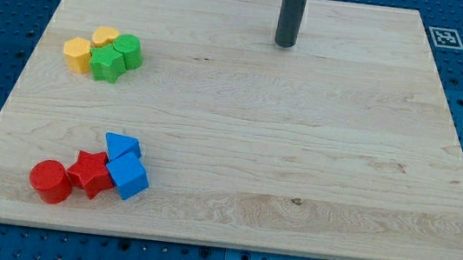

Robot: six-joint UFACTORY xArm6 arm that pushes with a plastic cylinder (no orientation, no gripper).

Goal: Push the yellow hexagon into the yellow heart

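The yellow hexagon (pixel 77 53) lies at the view's upper left on the wooden board. The yellow heart (pixel 106 37) sits just up and right of it, touching or nearly touching. A green star (pixel 106 64) and a green cylinder (pixel 128 51) press against both on their right. My tip (pixel 285 43) rests on the board near the view's top centre, far to the right of this cluster and touching no block.
At the view's lower left lie a red cylinder (pixel 51 181), a red star (pixel 90 173), a blue cube (pixel 128 177) and a blue triangle (pixel 122 146), bunched together. The wooden board (pixel 298 155) sits on a blue pegboard. A fiducial marker (pixel 444 36) is at the top right corner.
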